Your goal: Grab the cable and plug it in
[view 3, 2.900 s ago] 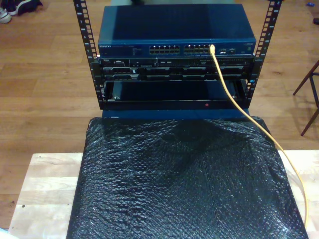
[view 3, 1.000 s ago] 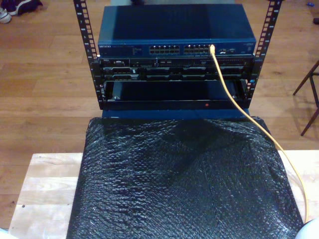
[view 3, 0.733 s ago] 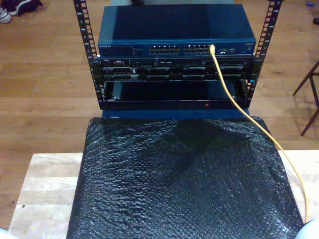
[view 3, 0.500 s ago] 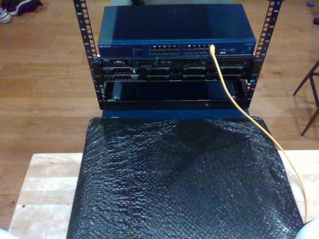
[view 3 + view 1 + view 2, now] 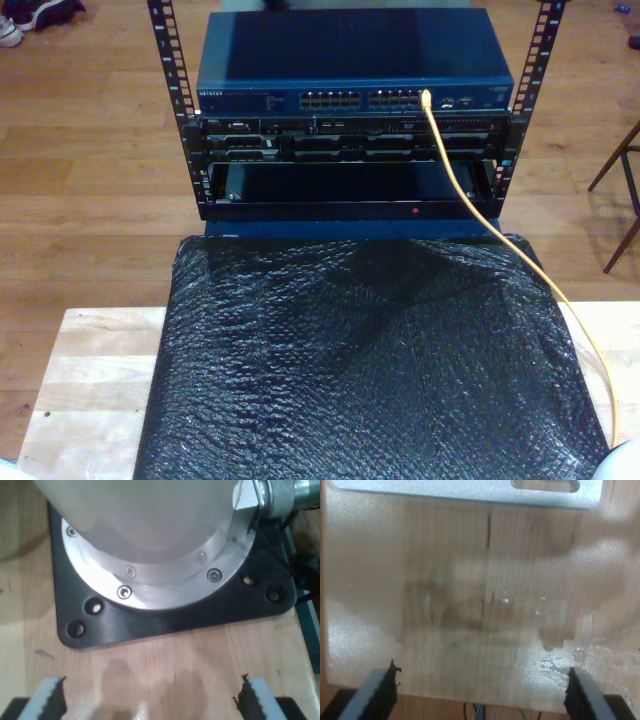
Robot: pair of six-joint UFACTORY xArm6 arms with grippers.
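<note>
My first gripper (image 5: 150, 700) hangs with its jaws spread wide and nothing between them, over bare wood just beside a black base plate (image 5: 165, 620) that carries a round metal flange (image 5: 150, 580); my second gripper (image 5: 480, 690) is likewise spread and empty above pale, glossy wooden board (image 5: 470, 605), with a metal bracket (image 5: 470, 492) at the far edge of that wrist view. Neither gripper is near the cable.

Outward, in the exterior view, the cable (image 5: 455, 180) has its plug seated in a port toward the exterior view's right of the blue network switch (image 5: 355, 70), which sits in the black rack (image 5: 180, 110); the cable then drops past the rack front, crosses the black bubble wrap (image 5: 360, 370) and runs off toward the exterior view's lower right, over the wooden table (image 5: 95, 370).

Compared with the earlier exterior pictures almost nothing has shifted; the cable lies along the same line and the plug stays in the same port; only a pale rounded shape (image 5: 622, 462) has appeared in the lower right corner, and I cannot tell what it is. I judge the plugging step done, with both grippers parked clear.
</note>
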